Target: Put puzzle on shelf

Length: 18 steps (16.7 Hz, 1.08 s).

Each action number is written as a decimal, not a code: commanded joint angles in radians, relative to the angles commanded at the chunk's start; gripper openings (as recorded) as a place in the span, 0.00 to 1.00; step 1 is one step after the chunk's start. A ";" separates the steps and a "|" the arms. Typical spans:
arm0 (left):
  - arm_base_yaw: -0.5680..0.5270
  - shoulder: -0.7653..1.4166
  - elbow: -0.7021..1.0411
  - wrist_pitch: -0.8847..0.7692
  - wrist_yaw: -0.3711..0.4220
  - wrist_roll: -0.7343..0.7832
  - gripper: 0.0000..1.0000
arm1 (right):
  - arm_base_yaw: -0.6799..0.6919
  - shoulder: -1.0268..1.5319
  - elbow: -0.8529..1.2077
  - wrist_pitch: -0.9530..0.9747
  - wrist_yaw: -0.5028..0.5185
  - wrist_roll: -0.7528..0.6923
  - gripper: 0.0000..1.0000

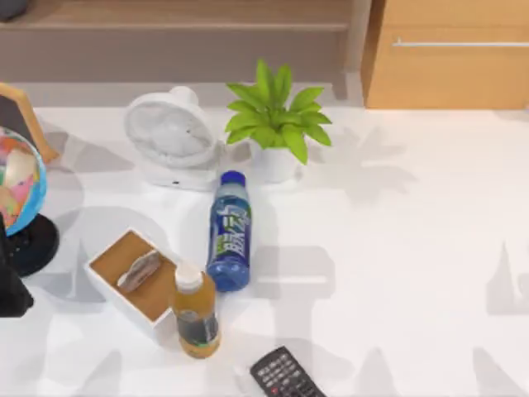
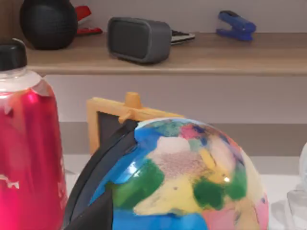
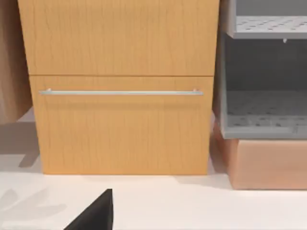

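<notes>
From above, the shelf runs along the bench's far edge from 11 to 12 o'clock, with the drawer cabinet at 1 o'clock. The globe stands at 9 o'clock, and the left arm is just below it at the edge.

In the left wrist view, a dark tip of the left gripper sits against the globe. I cannot tell whether it is open or closed. The shelf behind carries a grey speaker.

In the right wrist view, the right gripper's dark tip faces the cabinet. Again I cannot tell whether it is open or closed.
</notes>
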 joint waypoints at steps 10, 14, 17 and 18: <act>0.000 0.000 0.000 0.000 0.000 0.000 1.00 | 0.016 0.305 0.196 0.242 0.020 -0.278 1.00; 0.000 0.000 0.000 0.000 0.000 0.000 1.00 | 0.042 0.652 0.346 0.442 0.041 -0.540 1.00; 0.000 0.000 0.000 0.000 0.000 0.000 1.00 | 0.066 0.955 0.464 0.606 0.063 -0.753 1.00; 0.000 0.000 0.000 0.000 0.000 0.000 1.00 | 0.074 1.060 0.503 0.661 0.072 -0.825 1.00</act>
